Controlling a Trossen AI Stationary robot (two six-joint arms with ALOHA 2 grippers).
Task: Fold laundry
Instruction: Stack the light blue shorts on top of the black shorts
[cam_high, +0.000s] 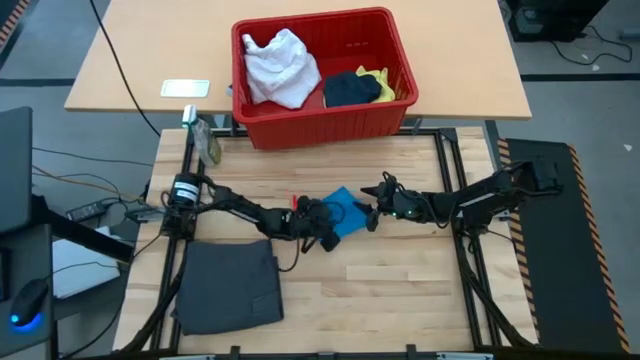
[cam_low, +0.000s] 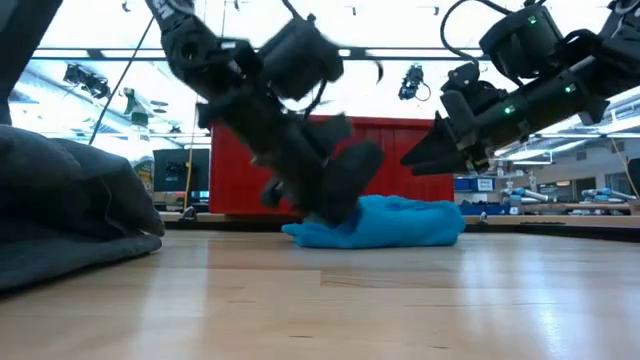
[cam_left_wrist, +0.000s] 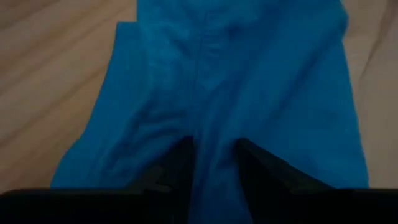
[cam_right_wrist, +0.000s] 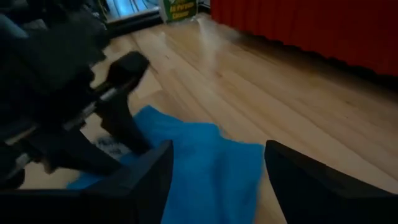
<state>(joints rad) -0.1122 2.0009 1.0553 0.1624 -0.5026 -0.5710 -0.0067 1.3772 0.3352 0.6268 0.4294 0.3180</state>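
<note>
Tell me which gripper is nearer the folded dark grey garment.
Left. The left gripper is on the blue garment, just beside the dark grey garment; the right gripper hovers over the blue garment's far edge, farther away.

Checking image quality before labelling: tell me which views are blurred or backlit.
Low view: bright backlight behind, left arm smeared over the blue garment. Left wrist view: soft and dim, fingers dark. Right wrist view: foreground blurred. High view: evenly lit, sharp.

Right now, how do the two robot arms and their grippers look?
Both arms are dark, nearly black, jointed links. The left gripper and the right gripper each end in two dark, tapered fingers. Thin black cables loop off the left arm. Small green lights glow on the right arm.
</note>
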